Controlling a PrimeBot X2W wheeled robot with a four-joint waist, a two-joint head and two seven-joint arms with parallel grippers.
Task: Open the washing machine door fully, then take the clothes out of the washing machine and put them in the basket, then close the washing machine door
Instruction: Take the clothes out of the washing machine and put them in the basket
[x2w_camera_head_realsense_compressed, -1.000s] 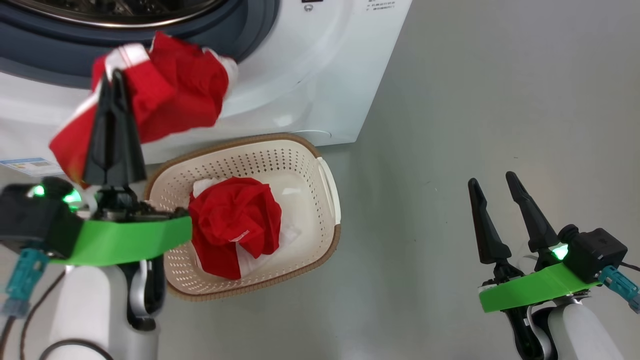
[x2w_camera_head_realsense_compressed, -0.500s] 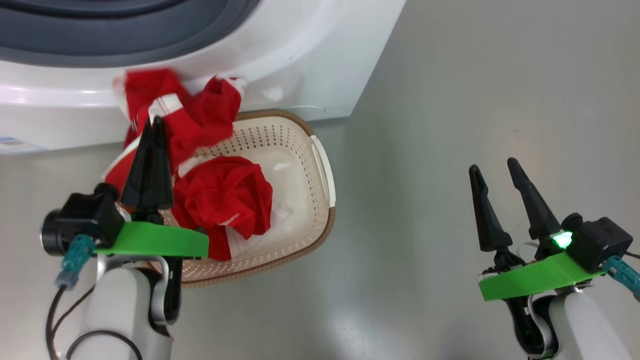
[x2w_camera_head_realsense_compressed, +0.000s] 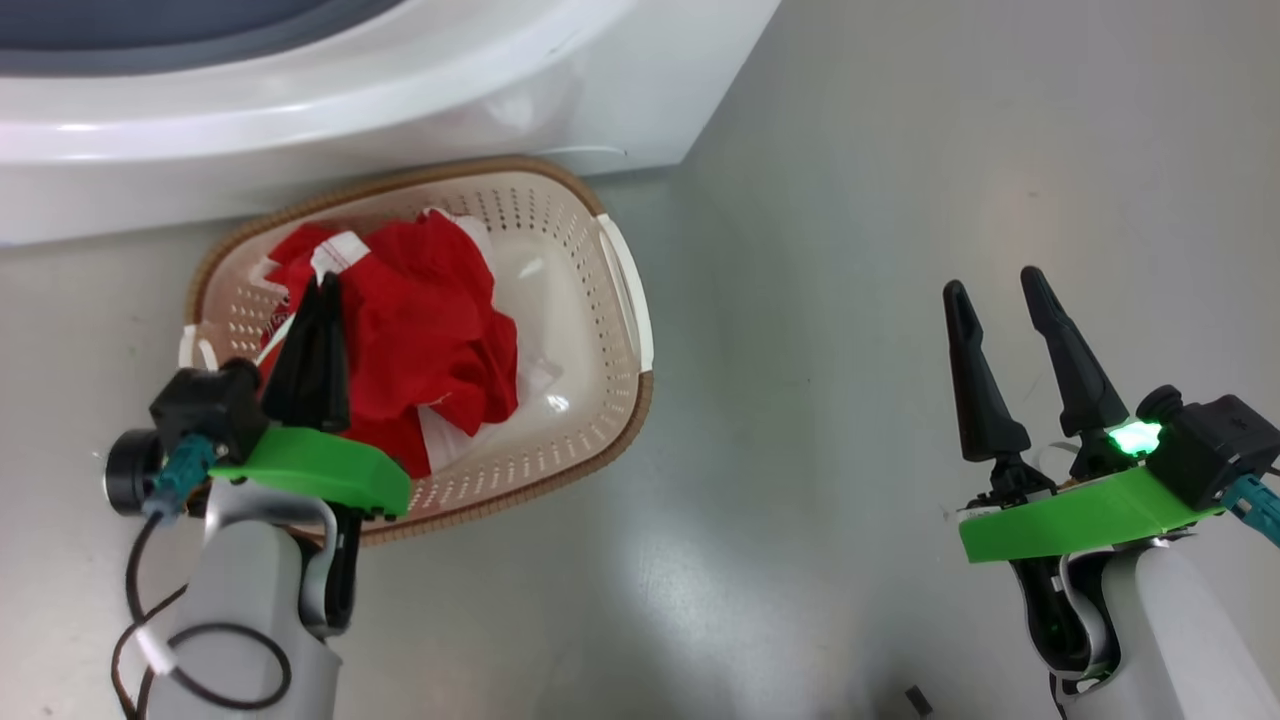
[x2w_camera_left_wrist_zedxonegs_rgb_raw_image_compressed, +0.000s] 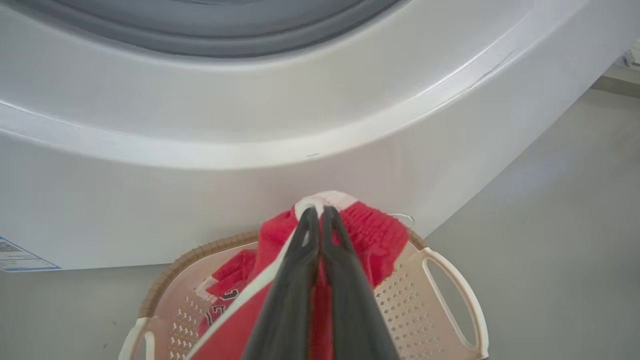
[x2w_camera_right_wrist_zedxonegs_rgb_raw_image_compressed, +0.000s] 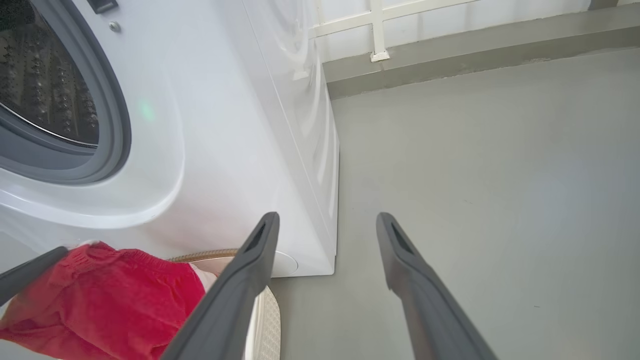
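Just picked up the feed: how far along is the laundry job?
Done: washer opening uncovered, red clothes in the basket. In hand: left gripper shut on a red garment over the basket. Left: release it, check the drum, close the door; right gripper open, idle.

The left tool (x2w_camera_head_realsense_compressed: 324, 284) has brought the clothes (x2w_camera_head_realsense_compressed: 425, 310) down from the washing machine (x2w_camera_head_realsense_compressed: 400, 120) front into the basket (x2w_camera_head_realsense_compressed: 575, 300).

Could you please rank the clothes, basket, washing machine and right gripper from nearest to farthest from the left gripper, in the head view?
1. The clothes, pinched in the left gripper.
2. The basket, directly beneath it.
3. The washing machine, just beyond the basket.
4. The right gripper, open, far to the right.
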